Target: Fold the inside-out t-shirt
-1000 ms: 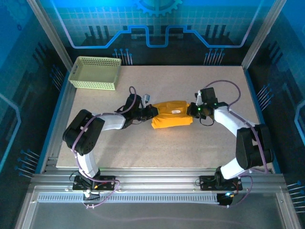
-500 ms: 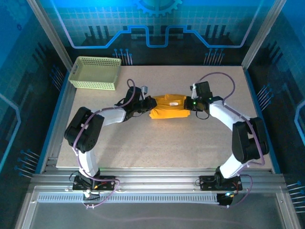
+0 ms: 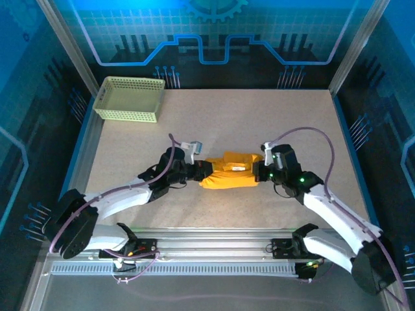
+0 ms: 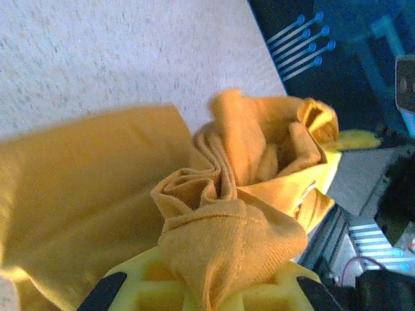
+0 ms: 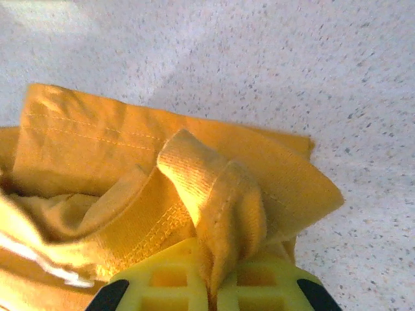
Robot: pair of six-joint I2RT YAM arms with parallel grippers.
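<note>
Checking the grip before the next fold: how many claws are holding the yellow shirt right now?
2. The left claw is shut on the left end of the t-shirt, and the right claw is shut on its right end, with cloth bunched in each grip.

No readable text, number or brand anywhere. On mustard-yellow cloth t-shirt (image 3: 224, 180), centre of top frame, small white label (image 3: 239, 168): too small to read. Blue backdrop panel (image 3: 207, 32), upper part of frame: line pattern and gear outline, no letters.
</note>
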